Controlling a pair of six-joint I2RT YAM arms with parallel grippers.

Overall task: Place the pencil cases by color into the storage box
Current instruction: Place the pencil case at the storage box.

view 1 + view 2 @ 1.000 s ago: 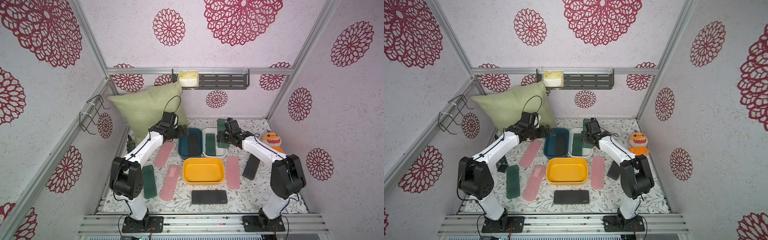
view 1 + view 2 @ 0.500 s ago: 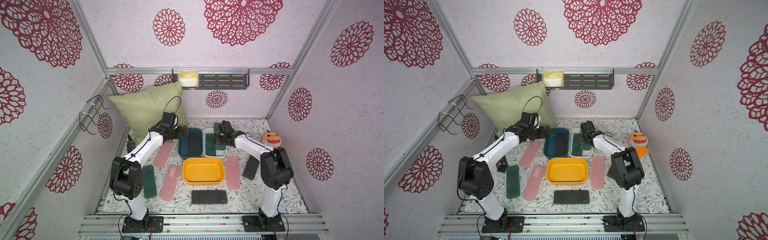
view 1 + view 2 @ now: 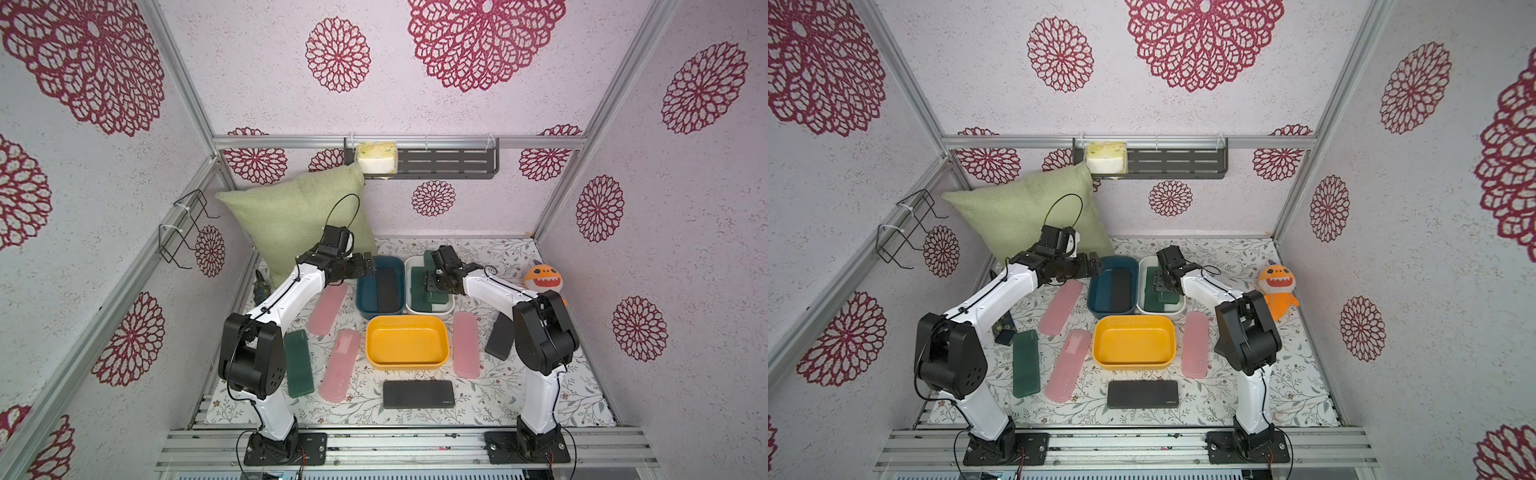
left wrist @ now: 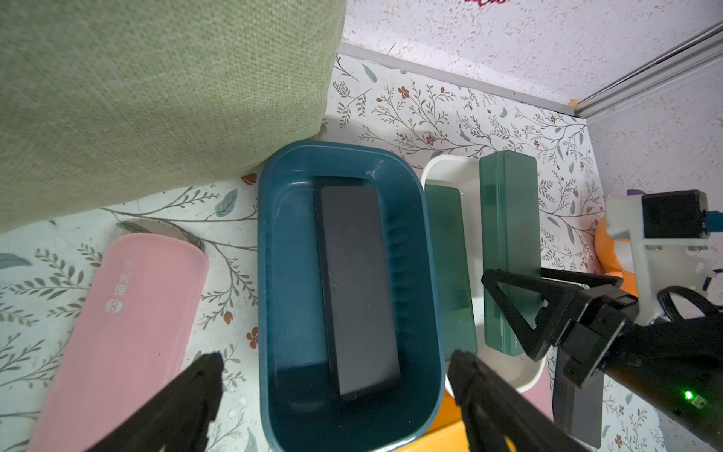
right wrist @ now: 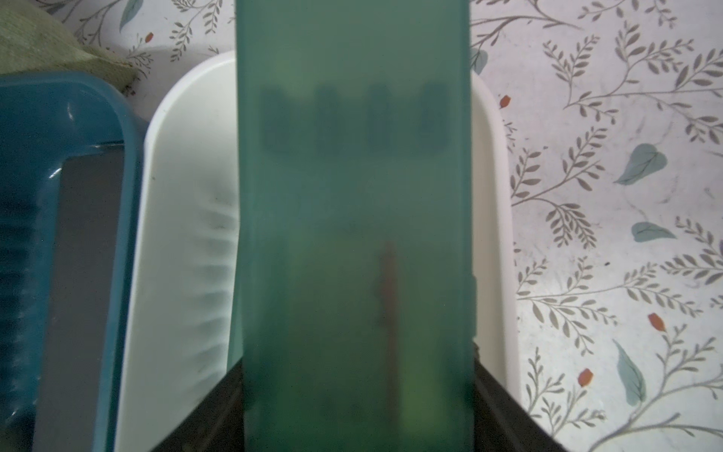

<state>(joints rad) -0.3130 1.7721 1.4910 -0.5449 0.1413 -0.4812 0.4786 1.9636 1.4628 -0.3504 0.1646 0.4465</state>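
Just behind the yellow bin [image 3: 405, 338] sit a white bin [image 3: 428, 314] and a blue bin [image 3: 365, 291], side by side. The right arm's jaws grip a dark green pencil case [image 4: 508, 235] by the end nearest the yellow bin. They hold it lengthwise above the white bin, apparently to drop beside the green case [image 4: 448, 254] already inside. A second ago it hung farther out to the side. The left arm's jaws stand wide open and empty over the blue bin, unmoved, above its black case [image 4: 356, 281]. Around the yellow bin, pink cases [image 3: 340, 365], a green one [image 3: 298, 363] and black ones [image 3: 417, 394] wait on the tabletop [image 3: 478, 401].
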